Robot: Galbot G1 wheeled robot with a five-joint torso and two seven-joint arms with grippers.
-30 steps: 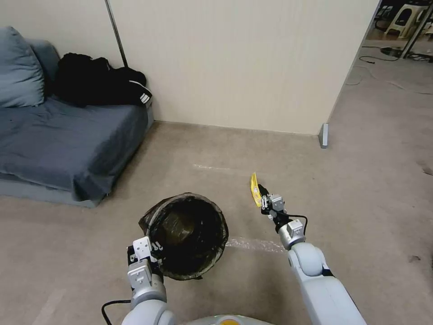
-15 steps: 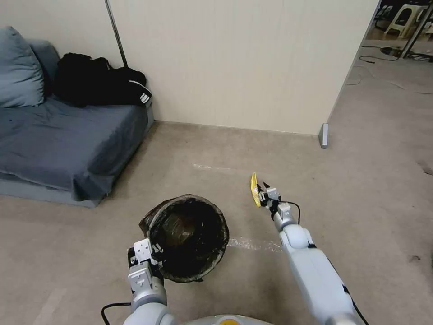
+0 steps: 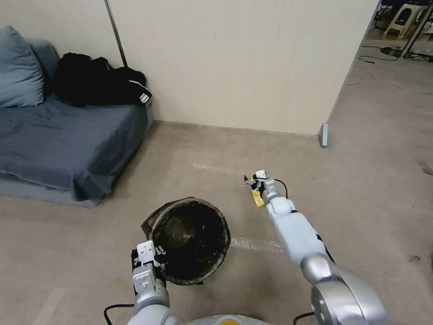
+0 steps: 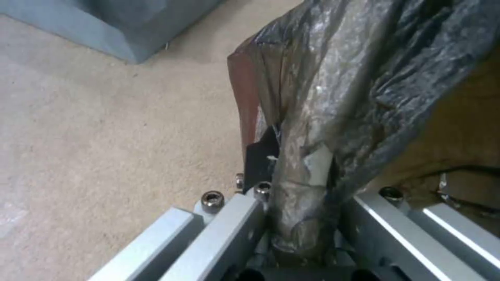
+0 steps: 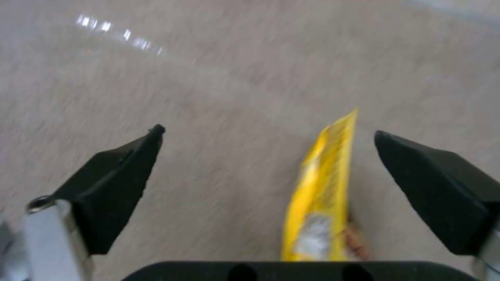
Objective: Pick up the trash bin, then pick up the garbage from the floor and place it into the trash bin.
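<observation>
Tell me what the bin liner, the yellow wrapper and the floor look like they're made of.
The bin liner, clamped in the left gripper, looks like thin dark plastic film: crinkled with glossy highlights. The yellow wrapper, between the open fingers of the right gripper, seems to be glossy printed foil or plastic, flat and stiff-edged. The floor looks like matte beige short-pile carpet, though hard flooring can't be ruled out.

the right tool (image 5: 265,171) has its black fingers (image 5: 112,183) spread wide, and the yellow wrapper (image 5: 320,195) stands between them, nearer one finger. open floor (image 3: 361,189) lies ahead of it. beside it the trash bin (image 3: 189,239) gapes unblocked; the left tool (image 3: 151,259) pinches the rim.
</observation>
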